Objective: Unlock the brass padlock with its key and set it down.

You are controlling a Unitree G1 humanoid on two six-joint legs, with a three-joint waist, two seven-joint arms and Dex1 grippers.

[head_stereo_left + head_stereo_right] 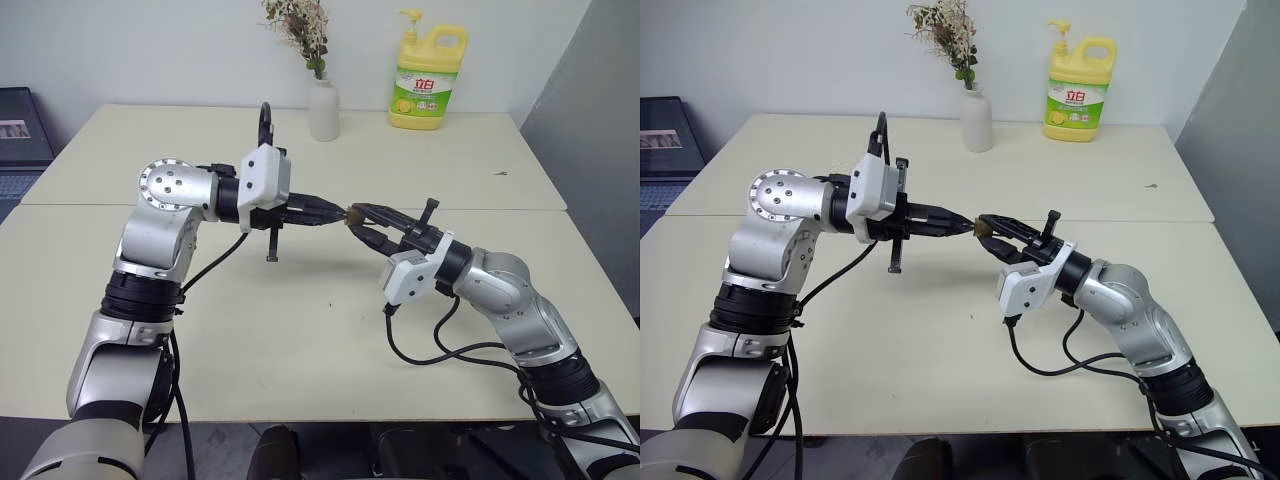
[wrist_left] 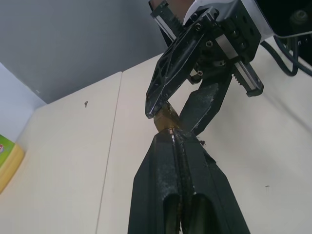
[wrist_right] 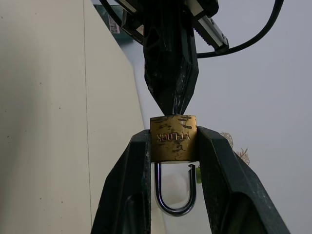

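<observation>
The brass padlock [image 3: 173, 139] hangs in the air above the table, pinched at its sides by my right gripper [image 1: 358, 216], which is shut on it. Its silver shackle [image 3: 171, 207] points back toward my right wrist, and one leg stands free of the body with a small gap. My left gripper [image 1: 336, 213] is shut, and its tips press against the padlock's end face opposite the shackle. A thin brass-coloured sliver of the key [image 2: 171, 131] shows between those tips; the rest of the key is hidden.
A white vase [image 1: 323, 108] with dried flowers and a yellow detergent bottle [image 1: 428, 80] stand at the far edge of the beige table [image 1: 300, 330]. A dark device [image 1: 20, 130] sits off the table's left side. Both arms meet over the table's middle.
</observation>
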